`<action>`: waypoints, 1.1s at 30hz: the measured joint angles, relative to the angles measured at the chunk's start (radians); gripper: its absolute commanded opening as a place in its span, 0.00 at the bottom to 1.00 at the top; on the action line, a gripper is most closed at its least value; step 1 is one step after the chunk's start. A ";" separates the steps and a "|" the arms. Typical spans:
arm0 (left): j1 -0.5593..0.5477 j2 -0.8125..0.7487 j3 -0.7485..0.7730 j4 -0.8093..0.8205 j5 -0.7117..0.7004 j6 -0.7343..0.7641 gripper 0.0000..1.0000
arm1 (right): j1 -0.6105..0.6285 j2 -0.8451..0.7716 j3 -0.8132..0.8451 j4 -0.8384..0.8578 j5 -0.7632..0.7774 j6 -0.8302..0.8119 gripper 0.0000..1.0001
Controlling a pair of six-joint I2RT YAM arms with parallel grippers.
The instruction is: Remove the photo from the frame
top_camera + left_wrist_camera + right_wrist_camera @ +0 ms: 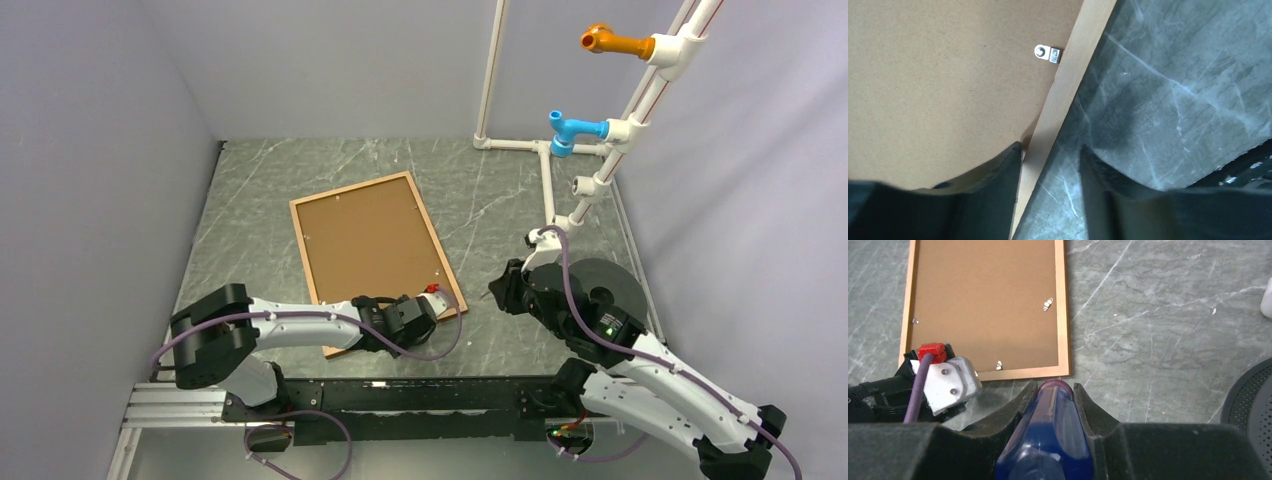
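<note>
The right gripper (1055, 387) clenched a screwdriver (1048, 440) by its translucent blue handle. The left gripper (1050, 150) stood parted, unclenched, astride a rail of the thin wooden frame (1073, 65), which lay face down on the veined grey surface (1173, 90); inside it the photo (938, 75) showed matte brown backing beside a metal clip (1047, 52)

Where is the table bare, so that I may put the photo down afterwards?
Bare: the back strip between the frame and the rear wall, and the patch between the frame's right side and the white pipe stand. Crowded: the near edge, with the left arm on the frame, the right arm and the black disc.
</note>
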 measured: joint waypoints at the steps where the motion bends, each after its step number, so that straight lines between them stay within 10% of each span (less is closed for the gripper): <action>1: 0.000 0.007 0.001 0.002 0.002 -0.007 0.32 | 0.000 0.006 0.000 0.000 -0.003 0.000 0.00; 5: 0.005 0.043 0.022 -0.008 -0.030 -0.004 0.25 | 0.000 0.019 0.000 0.000 -0.017 0.004 0.00; 8: 0.001 0.063 0.042 -0.031 -0.039 -0.008 0.00 | 0.000 -0.008 -0.006 0.002 -0.032 0.015 0.00; 33: 0.181 0.235 0.241 0.108 0.093 -0.486 0.00 | -0.002 -0.060 0.004 -0.117 0.109 0.124 0.00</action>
